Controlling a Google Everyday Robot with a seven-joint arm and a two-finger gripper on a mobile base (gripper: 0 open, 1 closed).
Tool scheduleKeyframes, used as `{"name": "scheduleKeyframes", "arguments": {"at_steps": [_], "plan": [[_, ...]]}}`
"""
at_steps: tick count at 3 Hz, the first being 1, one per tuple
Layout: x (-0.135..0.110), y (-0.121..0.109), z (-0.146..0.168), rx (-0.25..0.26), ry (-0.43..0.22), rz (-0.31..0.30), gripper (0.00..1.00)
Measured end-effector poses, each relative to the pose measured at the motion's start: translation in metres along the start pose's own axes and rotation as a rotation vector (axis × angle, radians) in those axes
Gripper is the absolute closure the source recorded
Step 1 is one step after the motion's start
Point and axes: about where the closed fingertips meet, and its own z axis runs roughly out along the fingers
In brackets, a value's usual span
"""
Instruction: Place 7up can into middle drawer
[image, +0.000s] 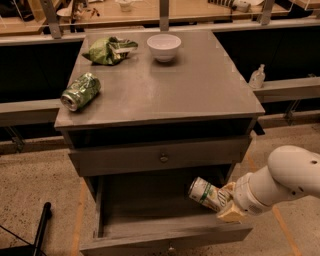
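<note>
Step in hand: lowering for release. The wide grey wooden middle drawer (145, 207) is pulled open at 6 o'clock. The white robot arm (287, 177) comes in from 4 o'clock, with the gripper (225, 204) over the drawer's right end. Its jaws are clamped on the silver-white 7up can with green marks (204, 193), which is tilted with its metal top toward 10 o'clock. I can't tell if it touches the floor.

To do it well: drop until the can's side meets the floor, stay off the right wall, and open slowly, since it'll likely roll.

Counts:
- grey cabinet bench (200, 90): 1
- open drawer: 1
- knobbed shut drawer front (125, 157): 1
- arm: 1
- crumpled green bag (107, 50): 1
- white bowl (164, 46): 1
- dented green can (80, 91): 1
- 7up can: 1
- small clear bottle (257, 77): 1
</note>
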Motion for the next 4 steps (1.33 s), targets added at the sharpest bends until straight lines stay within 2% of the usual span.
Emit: {"name": "scheduleKeyframes", "arguments": {"at_steps": [1,2,3,4], "plan": [[0.005,-0.007,0.026,-0.041,0.010,0.016,1.00],[0.010,-0.033,0.086,-0.092,-0.010,0.009,1.00],[0.009,-0.046,0.124,-0.120,-0.030,0.001,1.00],[0.007,-0.054,0.161,-0.139,-0.052,0.008,0.82]]}}
